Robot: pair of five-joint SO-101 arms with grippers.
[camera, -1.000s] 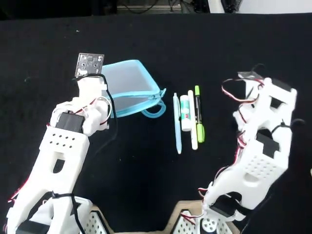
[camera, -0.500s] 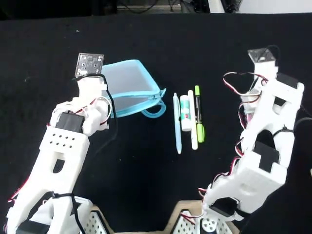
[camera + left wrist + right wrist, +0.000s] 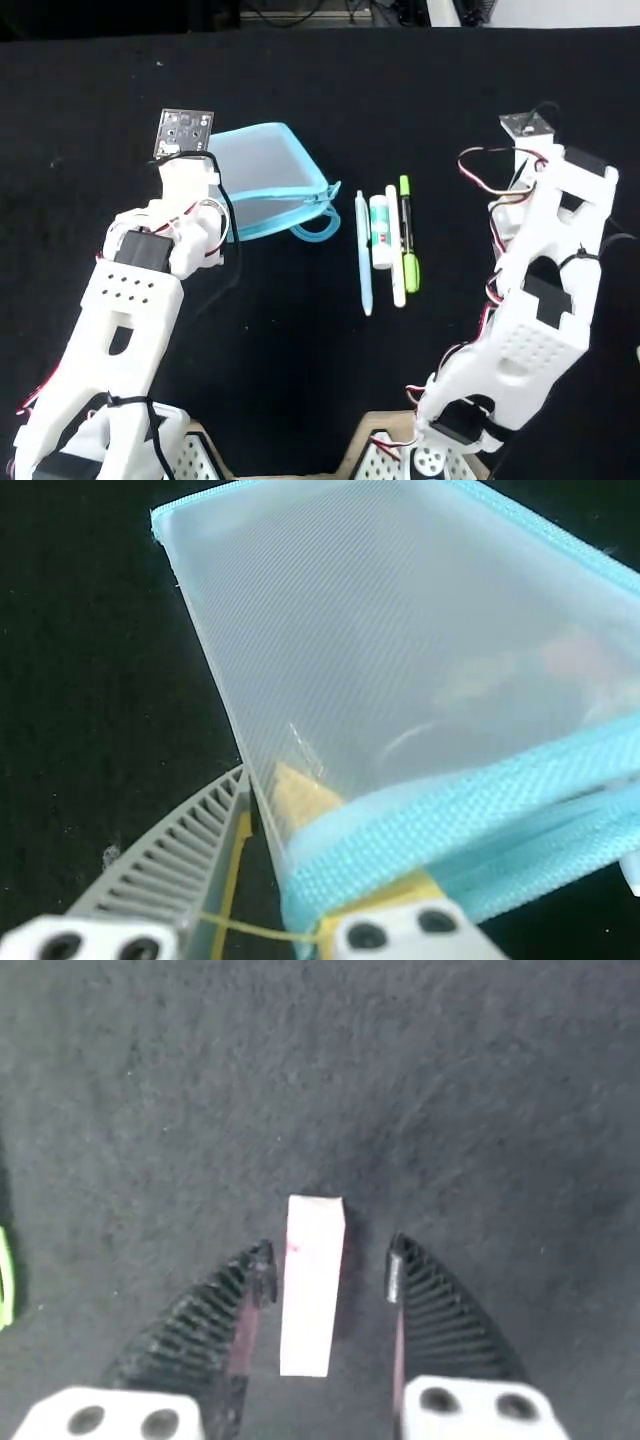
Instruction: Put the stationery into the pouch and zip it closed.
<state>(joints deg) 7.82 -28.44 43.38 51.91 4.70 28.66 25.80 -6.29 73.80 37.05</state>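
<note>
A translucent pouch (image 3: pixel 265 178) with light-blue zip edging lies on the black table, its mouth facing the near edge. My left gripper (image 3: pixel 265 780) is shut on the pouch (image 3: pixel 400 650) at its edge by the zip, one finger outside and the yellow pad under the mesh. To the right of the pouch lie a blue pen (image 3: pixel 363 255), a short white stick (image 3: pixel 380 232), a white pen (image 3: pixel 396 250) and a green highlighter (image 3: pixel 408 240), side by side. My right gripper (image 3: pixel 330 1253) is open low over the table, with a white eraser (image 3: pixel 310 1285) lying between its fingers.
The left arm (image 3: pixel 140 290) stretches from the near left edge up to the pouch. The right arm (image 3: pixel 545 270) stands at the right, beyond the highlighter. A green tip (image 3: pixel 5 1280) shows at the side of the right wrist view.
The right arm swung its wrist farther from the near edge, then came back a little. The left arm, pouch and pens have stayed still.
</note>
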